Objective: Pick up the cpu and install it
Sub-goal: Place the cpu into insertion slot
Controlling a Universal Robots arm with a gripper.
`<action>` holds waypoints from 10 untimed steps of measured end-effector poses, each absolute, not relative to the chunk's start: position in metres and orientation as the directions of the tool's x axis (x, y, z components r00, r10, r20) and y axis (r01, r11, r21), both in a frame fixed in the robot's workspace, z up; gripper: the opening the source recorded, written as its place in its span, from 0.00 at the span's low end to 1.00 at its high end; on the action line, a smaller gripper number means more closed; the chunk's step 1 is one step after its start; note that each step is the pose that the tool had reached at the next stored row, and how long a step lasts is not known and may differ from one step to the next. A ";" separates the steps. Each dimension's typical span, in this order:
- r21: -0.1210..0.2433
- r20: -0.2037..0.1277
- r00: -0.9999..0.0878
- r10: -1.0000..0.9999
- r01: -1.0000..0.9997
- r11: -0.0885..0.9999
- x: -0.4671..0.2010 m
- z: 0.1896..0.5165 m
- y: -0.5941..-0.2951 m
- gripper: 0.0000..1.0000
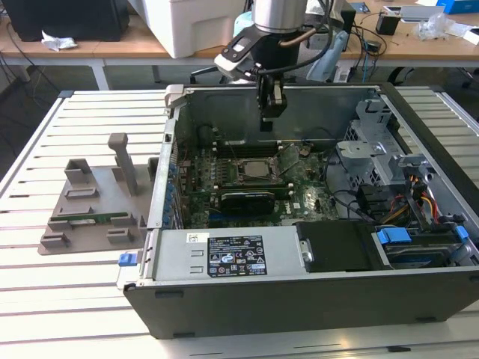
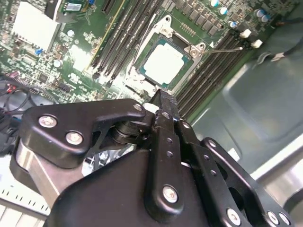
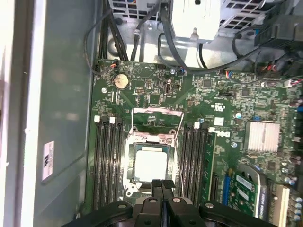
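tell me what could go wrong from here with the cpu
The cpu lies in its socket with the bracket seemingly open, so a knock could shift it. The end effector hangs shut above it; a downward slip might strike the chip or the memory slots beside it.

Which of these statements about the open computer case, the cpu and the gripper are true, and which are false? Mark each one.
1. The cpu lies in the socket on the motherboard. True.
2. The gripper is carrying the cpu. False: its fingers are shut on nothing, above the board near the socket.
3. The computer case lies with its side open, showing the board. True.
4. The grey fixture stands at the exterior view's right of the case. False: it stands at the exterior view's left of it.
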State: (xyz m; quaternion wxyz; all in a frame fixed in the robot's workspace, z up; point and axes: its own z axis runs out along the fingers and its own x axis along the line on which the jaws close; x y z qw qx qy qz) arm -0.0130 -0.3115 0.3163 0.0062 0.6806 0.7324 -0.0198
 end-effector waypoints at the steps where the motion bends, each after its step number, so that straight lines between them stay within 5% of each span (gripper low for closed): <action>1: -0.021 -0.036 -0.074 0.997 0.997 0.073 -0.013 0.323 -0.311 0.11; 10: -0.021 -0.036 -0.074 0.997 0.997 0.073 -0.013 0.335 -0.311 0.11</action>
